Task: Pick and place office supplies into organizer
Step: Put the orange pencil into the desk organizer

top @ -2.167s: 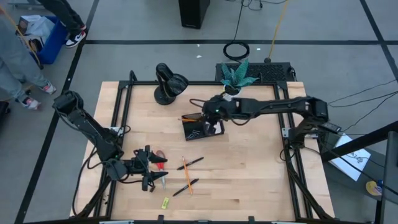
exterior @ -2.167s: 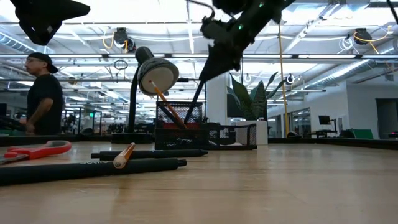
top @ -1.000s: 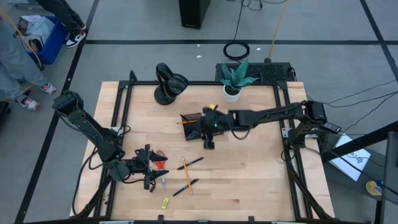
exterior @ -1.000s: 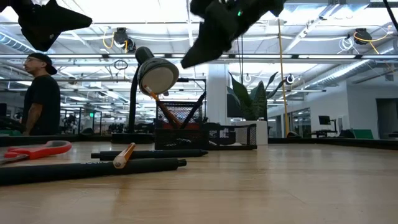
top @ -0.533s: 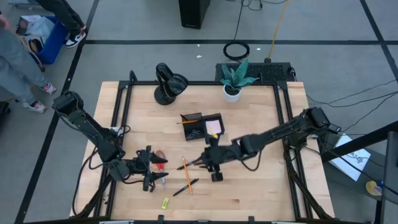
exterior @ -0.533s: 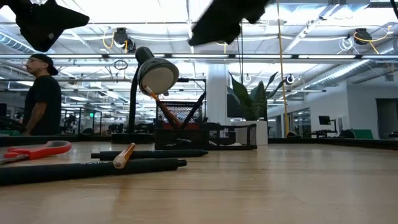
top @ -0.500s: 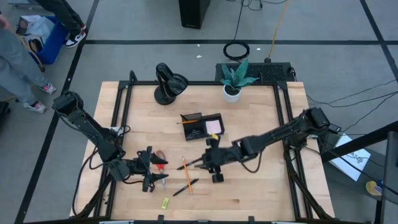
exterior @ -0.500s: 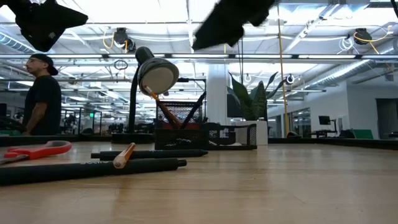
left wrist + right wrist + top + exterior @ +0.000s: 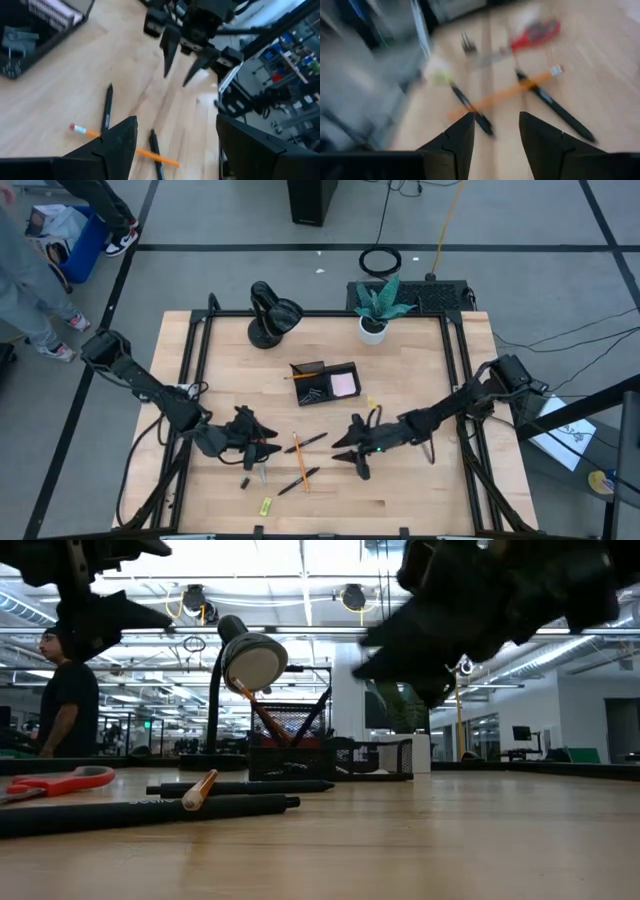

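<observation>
The black organizer (image 9: pixel 322 382) stands mid-table with the pink sticky-note pad (image 9: pixel 343 384) in it and an orange pencil (image 9: pixel 262 718) leaning in its taller section. On the table lie two black pens (image 9: pixel 310 441) (image 9: pixel 299 480), crossed by an orange pencil (image 9: pixel 298 456), the red-handled scissors (image 9: pixel 62 781) and the yellow-green piece (image 9: pixel 266 505). My left gripper (image 9: pixel 268 438) hovers open by the scissors. My right gripper (image 9: pixel 345 450) is open, just right of the pens, and also shows in the left wrist view (image 9: pixel 181 59).
A round black lamp (image 9: pixel 272 314) and a white plant pot (image 9: pixel 373 328) stand at the far edge. Bare wood lies right of the organizer and along the near right. A person (image 9: pixel 65 700) stands beyond the table.
My right gripper has swung from beside the organizer toward the near edge and come down low beside the pens. My left gripper has shifted a little toward the table's right, over the scissors. The supplies on the table have not moved.
</observation>
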Motion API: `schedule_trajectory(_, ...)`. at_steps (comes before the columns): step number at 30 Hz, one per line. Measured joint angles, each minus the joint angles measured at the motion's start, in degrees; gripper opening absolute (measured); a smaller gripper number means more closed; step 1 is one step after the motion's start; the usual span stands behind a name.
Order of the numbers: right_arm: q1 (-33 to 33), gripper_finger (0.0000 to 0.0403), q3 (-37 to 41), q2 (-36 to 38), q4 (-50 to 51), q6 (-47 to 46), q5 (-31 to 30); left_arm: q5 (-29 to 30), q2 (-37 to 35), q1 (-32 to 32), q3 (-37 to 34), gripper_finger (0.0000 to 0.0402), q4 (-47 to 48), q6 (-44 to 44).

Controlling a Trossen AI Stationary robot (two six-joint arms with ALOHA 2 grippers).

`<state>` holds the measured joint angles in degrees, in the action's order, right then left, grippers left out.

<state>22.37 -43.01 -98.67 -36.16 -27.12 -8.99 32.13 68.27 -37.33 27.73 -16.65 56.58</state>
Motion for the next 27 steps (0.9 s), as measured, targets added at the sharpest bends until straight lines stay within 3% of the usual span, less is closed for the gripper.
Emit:
schedule_trajectory(4, -0.3, 0.0149, 7.3, 0.0, -18.3, -7.1, -0.1, 3.2, 0.0, 0.1, 0.0, 0.0273, -0.4, -5.6)
schedule_trajectory(7, -0.6, 0.0149, 10.9, 0.2, -27.4, -10.1, -0.2, 3.3, 0.0, 0.5, 0.0, 0.0273, 1.8, -4.8)
schedule_trajectory(13, -0.5, 0.0145, 13.6, 0.1, -29.1, -11.1, -3.6, -1.4, 0.0, 1.5, 0.0, 0.0273, 2.2, 4.1)
schedule_trajectory(17, -0.5, 0.0144, 13.6, 0.1, -29.3, -11.9, -4.8, -0.8, 0.0, 0.6, 0.0, 0.0273, 1.2, 0.6)
schedule_trajectory(21, -0.5, 0.0144, 13.6, 0.1, -29.7, -18.7, -4.7, -2.3, 0.0, 0.0, 0.0, 0.0273, 1.4, 1.2)
schedule_trajectory(27, -2.6, 0.0144, 11.8, 0.1, -27.2, -30.3, 1.7, -5.2, 0.0, -0.7, 0.0, 0.0273, 1.4, 6.8)
